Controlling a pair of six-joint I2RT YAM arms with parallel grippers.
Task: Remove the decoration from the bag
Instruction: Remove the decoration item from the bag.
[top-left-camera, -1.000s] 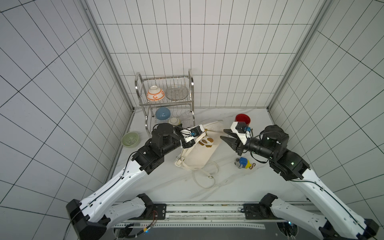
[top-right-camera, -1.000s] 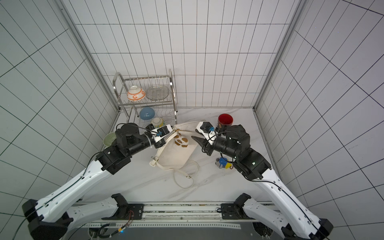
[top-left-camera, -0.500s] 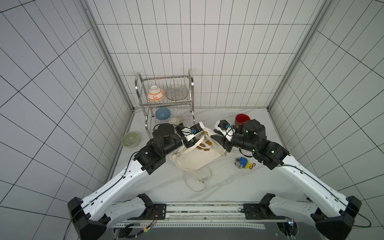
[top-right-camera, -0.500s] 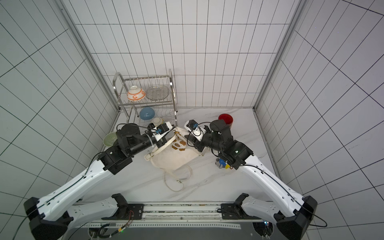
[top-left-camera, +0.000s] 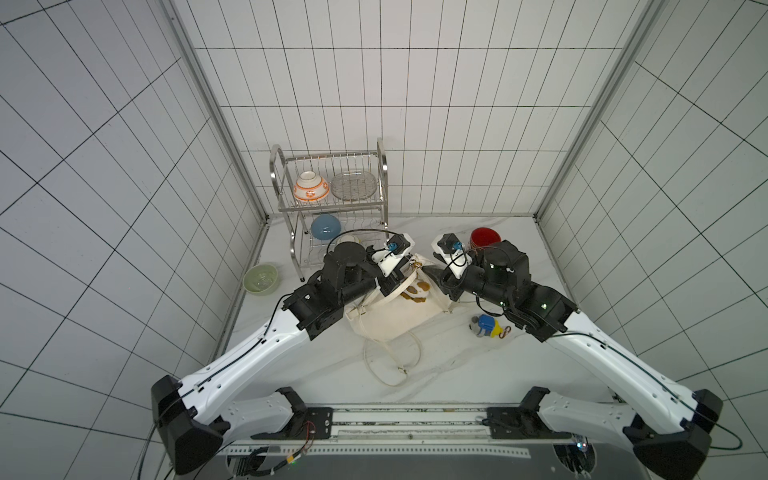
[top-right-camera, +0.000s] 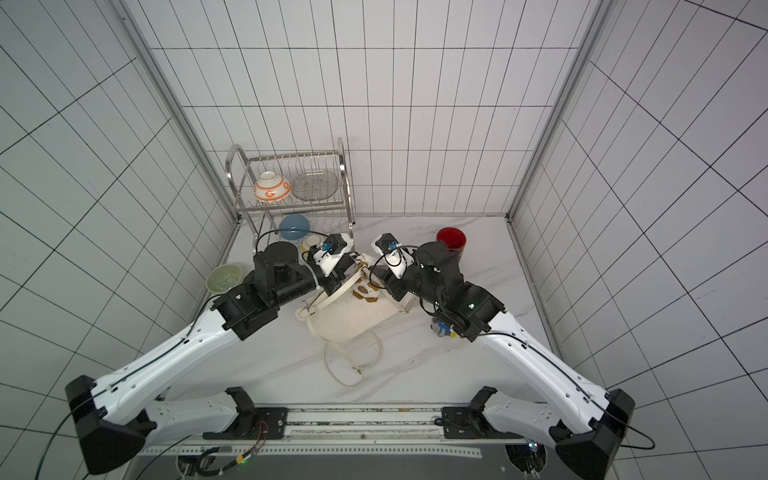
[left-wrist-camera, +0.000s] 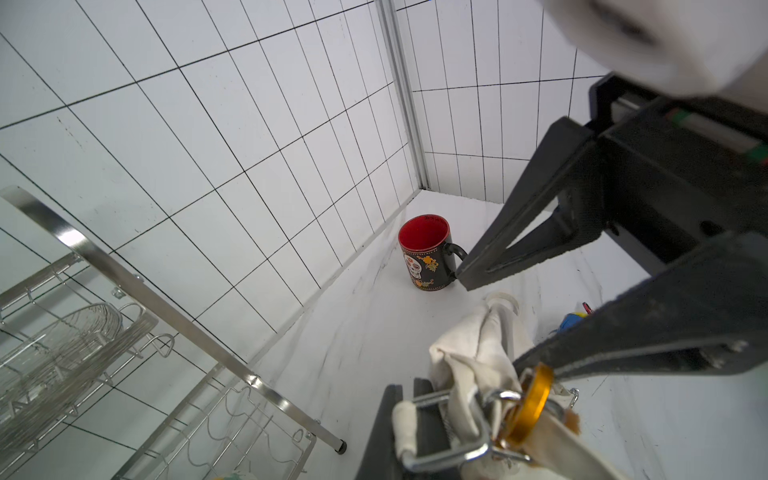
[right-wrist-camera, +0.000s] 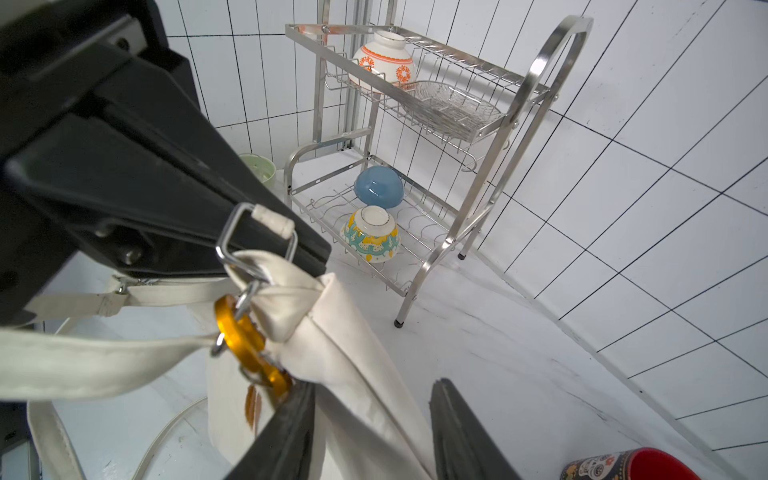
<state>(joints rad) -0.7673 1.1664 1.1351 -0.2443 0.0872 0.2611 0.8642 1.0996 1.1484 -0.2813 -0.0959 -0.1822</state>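
Left fingers (right-wrist-camera: 187, 208) clamped on strap ring (left-wrist-camera: 449, 454), holding one bag (top-left-camera: 395, 320) corner up; rest of bag lies mid table (top-left-camera: 457, 374) between both arms. Gold clip (right-wrist-camera: 245, 340) hangs on that ring, I take it as the decoration. Right fingers (right-wrist-camera: 286, 432) apart, just under clip, bag fabric between them. Step: lining up grasp. Next: shift onto clip, not cloth, close, unhook while left holds steady

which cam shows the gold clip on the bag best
The right wrist view: the gold clip hangs large and sharp at the bag's corner. The left wrist view shows it only edge-on. In both top views it is a tiny glint.
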